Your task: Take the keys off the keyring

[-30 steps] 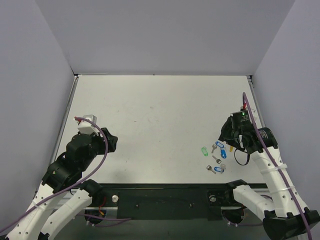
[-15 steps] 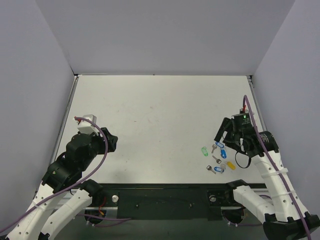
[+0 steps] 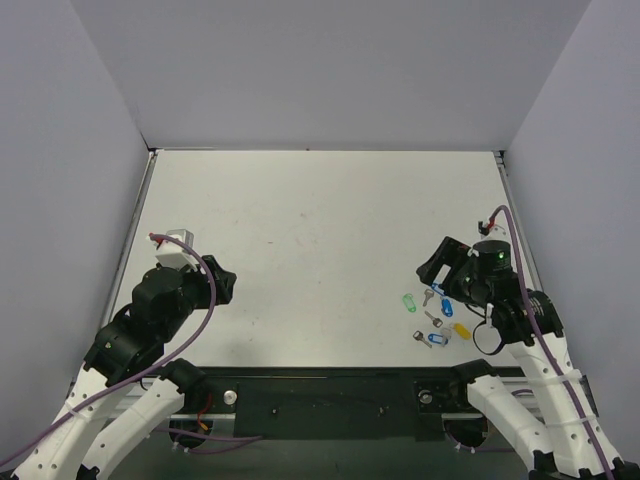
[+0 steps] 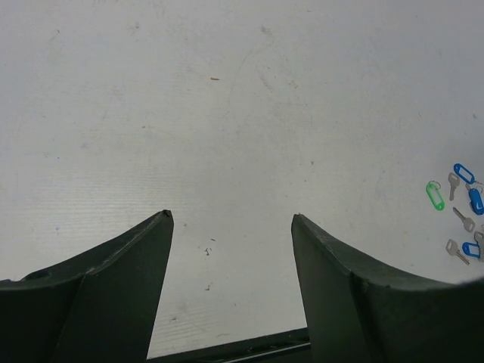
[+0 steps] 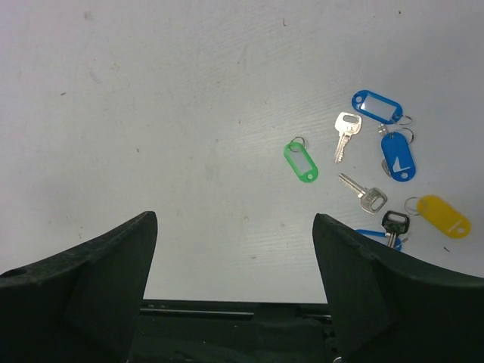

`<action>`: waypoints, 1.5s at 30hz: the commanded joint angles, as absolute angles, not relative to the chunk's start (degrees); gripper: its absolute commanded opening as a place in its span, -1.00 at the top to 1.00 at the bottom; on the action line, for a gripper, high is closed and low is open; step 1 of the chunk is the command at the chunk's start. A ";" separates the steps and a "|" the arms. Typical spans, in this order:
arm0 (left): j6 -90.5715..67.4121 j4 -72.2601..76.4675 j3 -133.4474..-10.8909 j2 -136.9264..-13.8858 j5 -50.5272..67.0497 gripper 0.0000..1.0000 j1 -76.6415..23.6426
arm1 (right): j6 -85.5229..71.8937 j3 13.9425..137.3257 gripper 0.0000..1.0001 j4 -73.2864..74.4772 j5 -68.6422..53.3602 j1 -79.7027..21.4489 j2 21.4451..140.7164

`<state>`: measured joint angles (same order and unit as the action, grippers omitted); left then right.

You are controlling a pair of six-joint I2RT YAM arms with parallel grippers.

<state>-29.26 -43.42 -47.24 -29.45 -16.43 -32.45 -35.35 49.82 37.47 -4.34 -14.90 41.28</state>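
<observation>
at table (image 3: 300, 220) near right, close to right gripper (image 5: 234, 215), scattered cluster, three silver keys (image 5: 346, 134), one black-headed key (image 5: 393, 224), three blue tags (image 5: 376, 107), one green tag (image 5: 300, 162), one yellow tag (image 5: 444, 216) with thin keyring (image 5: 412, 204), both grippers wide and empty, left gripper (image 4: 231, 215) well apart

Probably a lab: white table (image 3: 300, 250) boxed by plain grey walls (image 3: 320, 70).

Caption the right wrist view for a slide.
Open right claw over the table, keys and coloured tags scattered beside it.
</observation>
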 commanded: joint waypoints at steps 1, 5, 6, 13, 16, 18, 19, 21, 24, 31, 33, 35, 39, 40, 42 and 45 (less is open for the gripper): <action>-28.21 -40.52 -47.11 -28.92 -16.00 -0.47 -32.08 | -36.30 49.22 -0.60 32.61 -2.73 -16.08 39.12; -28.30 -40.52 -46.85 -28.74 -16.00 -0.47 -32.08 | -36.82 49.57 -0.63 32.87 3.33 -16.26 38.85; -28.21 -40.52 -46.85 -28.83 -16.00 -0.47 -32.08 | -37.70 49.74 -0.63 33.48 6.65 -16.26 39.11; -28.21 -40.34 -46.93 -28.74 -16.00 -0.47 -32.08 | -38.32 48.70 -0.86 33.49 9.66 -16.26 40.17; -28.13 -40.43 -46.76 -28.65 -16.00 -0.47 -32.08 | -36.75 47.46 -0.90 32.70 12.83 -16.26 39.82; -28.13 -40.34 -46.85 -28.74 -15.91 -0.47 -32.08 | -35.25 46.67 -0.93 31.73 12.57 -16.26 39.29; -28.13 -40.34 -46.85 -28.65 -16.00 -0.47 -32.08 | -34.90 46.15 -0.93 31.03 11.96 -16.26 38.85; -28.12 -40.25 -46.76 -28.56 -15.91 -0.47 -32.08 | -34.02 45.27 -0.94 29.80 12.39 -16.17 37.80; -28.13 -40.25 -46.76 -28.30 -15.91 -0.47 -32.08 | -33.14 42.55 -1.00 25.85 15.63 -16.26 34.99; -27.95 -39.99 -46.67 -28.21 -15.65 -0.47 -32.08 | -30.59 34.64 -1.00 15.66 29.33 -16.26 31.55; -27.95 -39.82 -46.58 -28.21 -15.47 -0.47 -32.08 | -29.54 32.09 -1.00 11.62 33.90 -16.26 31.20; -27.86 -39.73 -46.58 -28.30 -15.47 -0.47 -32.08 | -29.88 28.93 -1.00 6.09 38.29 -16.26 31.20; -27.95 -39.81 -46.58 -28.21 -15.47 -0.47 -31.99 | -29.63 24.44 -1.00 -2.19 41.83 -16.08 35.06; -27.86 -39.81 -46.50 -28.04 -15.56 -0.47 -31.99 | -29.01 23.82 -1.00 -3.76 41.75 -16.08 37.24; -27.78 -39.73 -46.58 -28.12 -15.47 -0.47 -31.99 | -27.86 23.03 -1.00 -5.87 42.62 -16.17 40.15; -27.69 -39.55 -46.49 -28.21 -15.03 -0.46 -31.73 | -25.59 22.15 -1.00 -9.13 44.73 -15.91 44.02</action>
